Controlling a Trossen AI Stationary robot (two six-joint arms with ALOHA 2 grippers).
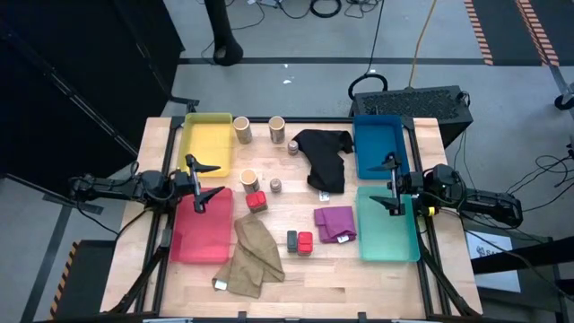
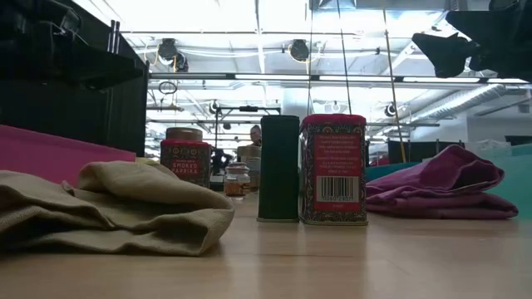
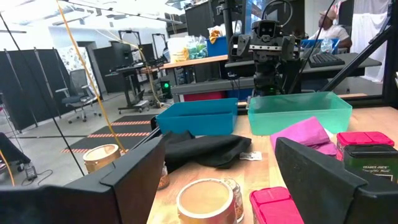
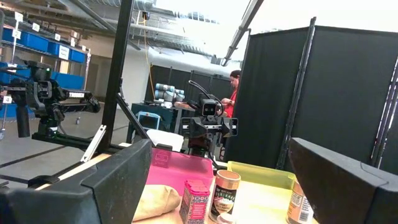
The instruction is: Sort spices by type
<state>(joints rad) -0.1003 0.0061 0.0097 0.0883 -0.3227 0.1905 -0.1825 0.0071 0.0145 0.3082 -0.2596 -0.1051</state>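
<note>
From above, the left gripper [image 1: 200, 183] hangs with jaws spread and empty at the red tray's [image 1: 197, 242] far edge, the right gripper [image 1: 393, 185] likewise spread between the blue tray [image 1: 380, 135] and teal tray [image 1: 387, 240]; the spices [image 1: 256, 200] lie scattered right of the red tray, around the black cloth [image 1: 325, 160]. At table level, a dark block [image 2: 278, 169] touches a red tin [image 2: 333, 169], right of the khaki cloth [image 2: 116, 208]. The left wrist view shows a tan cylinder [image 3: 208, 200] between its parted fingers [image 3: 323, 180]; the right wrist view shows tins [image 4: 196, 200] by the red tray.

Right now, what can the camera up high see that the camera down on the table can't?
Only the high view shows the yellow tray, the blue tray and the black cloth.

Only the low view shows the barcode label on the red tin and the ceiling lights.

Both show the khaki cloth and the purple cloth.
</note>
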